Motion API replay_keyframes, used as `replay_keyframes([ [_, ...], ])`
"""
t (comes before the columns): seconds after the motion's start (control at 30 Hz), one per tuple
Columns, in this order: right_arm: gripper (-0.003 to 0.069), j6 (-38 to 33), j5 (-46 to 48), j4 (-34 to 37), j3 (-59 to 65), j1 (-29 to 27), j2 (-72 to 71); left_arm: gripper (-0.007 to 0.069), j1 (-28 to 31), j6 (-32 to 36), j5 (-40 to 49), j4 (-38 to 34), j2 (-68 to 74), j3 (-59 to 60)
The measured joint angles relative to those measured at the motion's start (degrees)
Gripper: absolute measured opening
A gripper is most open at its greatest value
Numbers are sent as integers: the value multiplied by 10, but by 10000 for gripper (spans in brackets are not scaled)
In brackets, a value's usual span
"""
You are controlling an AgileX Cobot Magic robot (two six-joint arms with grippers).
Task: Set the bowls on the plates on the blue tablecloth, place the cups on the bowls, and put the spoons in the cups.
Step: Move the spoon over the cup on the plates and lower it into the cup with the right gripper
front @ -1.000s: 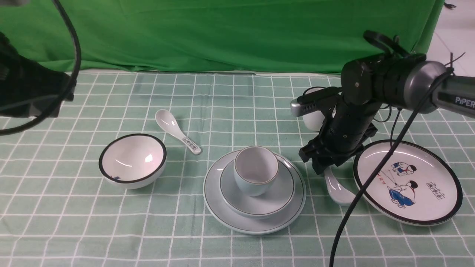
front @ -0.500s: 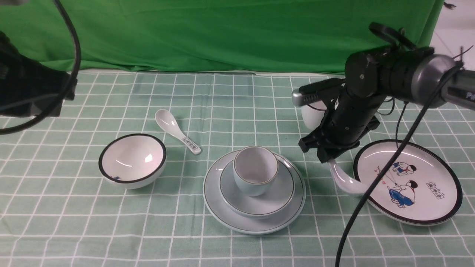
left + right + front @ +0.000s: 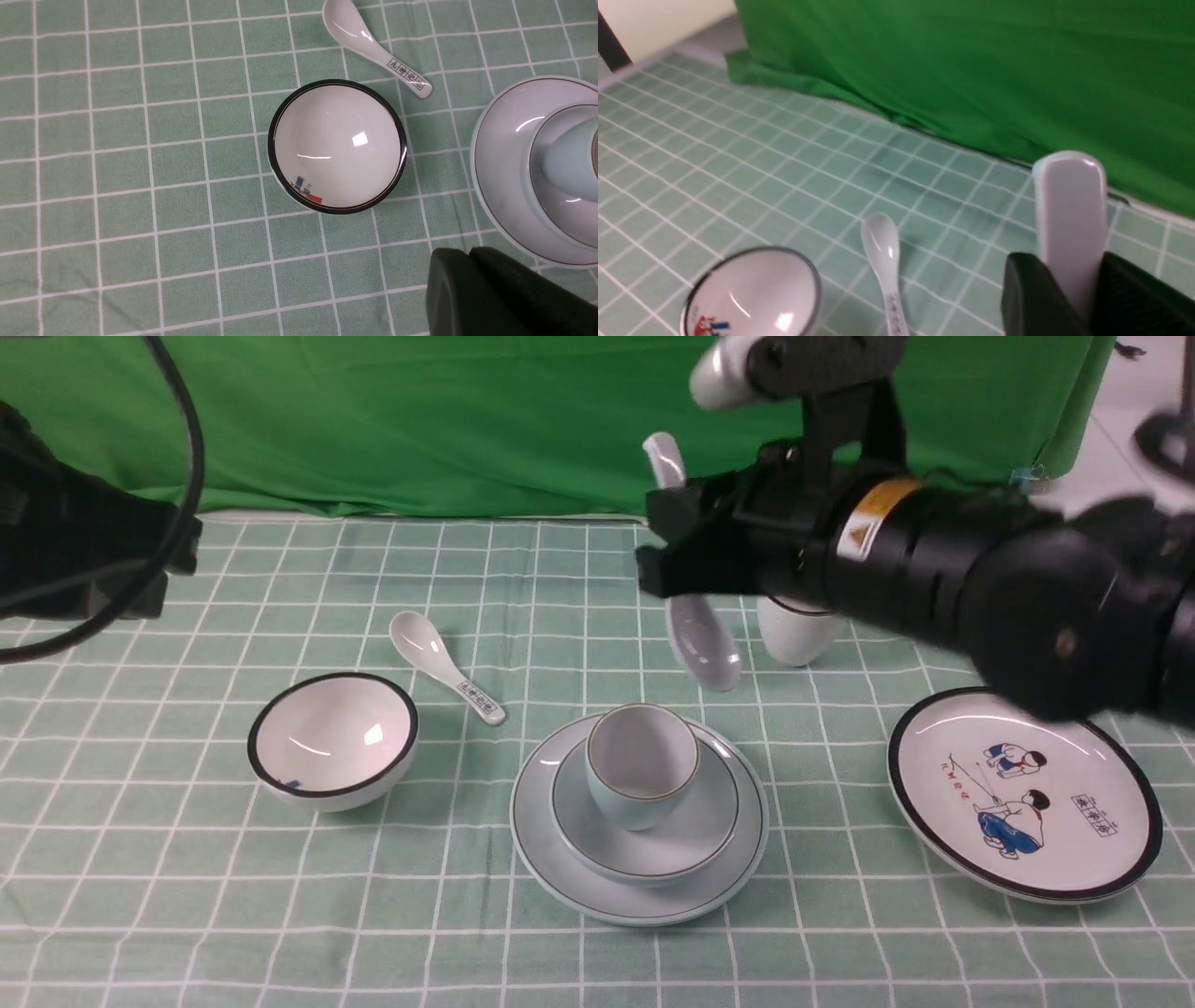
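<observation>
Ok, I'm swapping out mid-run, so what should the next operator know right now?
Right gripper: shut on the plain spoon, held in the air behind the pale blue cup.
Left gripper: fingers look closed, holding nothing.
Done: pale blue cup sits in the pale blue bowl on the pale blue plate.
Left: plain spoon into a cup; white bowl onto the cartoon plate; white cup on that bowl; patterned spoon, lying on the tablecloth, into it.

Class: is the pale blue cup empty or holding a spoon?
Empty: the pale blue cup shows a bare inside; the plain spoon hangs in the right hand.
</observation>
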Motion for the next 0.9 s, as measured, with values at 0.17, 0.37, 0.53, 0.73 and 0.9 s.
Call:
replay_keyframes([
  [0.17,169,-1,-170,1,75,34,29,8,0,0,0,0,0,0],
  [0.37,169,-18,-204,2,82,37,65,8,0,-3,0,0,0,0],
  [0.53,169,-25,-223,2,82,37,96,8,0,-4,0,0,0,0],
  [0.73,169,-27,-225,2,82,37,130,8,0,-4,0,0,0,0],
  [0.9,169,-27,-225,2,82,37,142,8,0,-4,0,0,0,0],
])
